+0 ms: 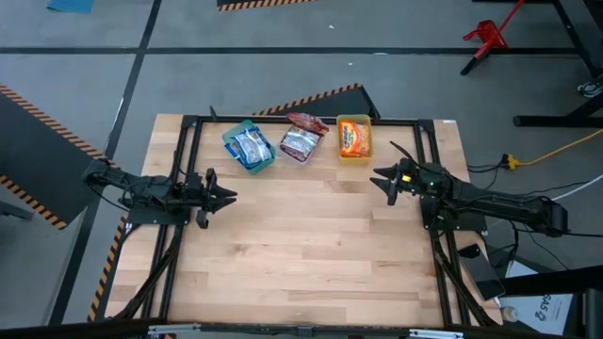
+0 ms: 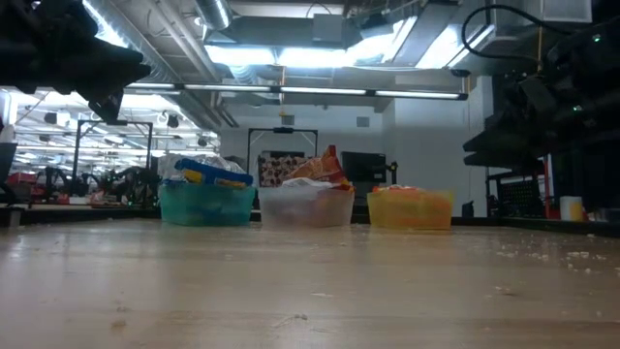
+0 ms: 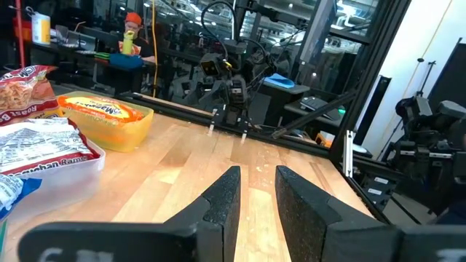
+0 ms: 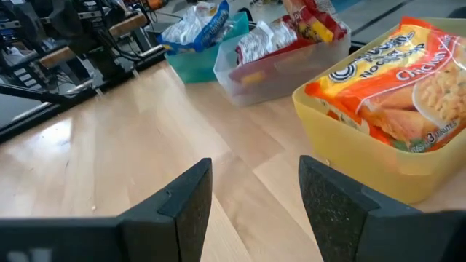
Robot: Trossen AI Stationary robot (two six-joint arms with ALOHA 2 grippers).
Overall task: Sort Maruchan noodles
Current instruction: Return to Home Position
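Note:
Three bins stand in a row near the table's far edge, each resting on its base. The green bin [image 1: 249, 149] holds blue packets [image 4: 198, 25]. The clear bin [image 1: 302, 141] holds red packets [image 4: 263, 38], one sticking up [image 2: 325, 167]. The yellow bin [image 1: 354, 137] holds orange packets [image 4: 397, 80]. My left gripper [image 1: 230, 197] hovers open at the table's left side, short of the green bin. My right gripper [image 1: 379, 174] hovers open at the right side, just near of the yellow bin. Neither gripper holds anything.
Bare wooden tabletop [image 1: 311, 245] stretches between both arms and toward the near edge. A black frame [image 1: 283, 120] runs along the far edge and both sides. Crumbs lie on the right part of the table [image 2: 572, 257].

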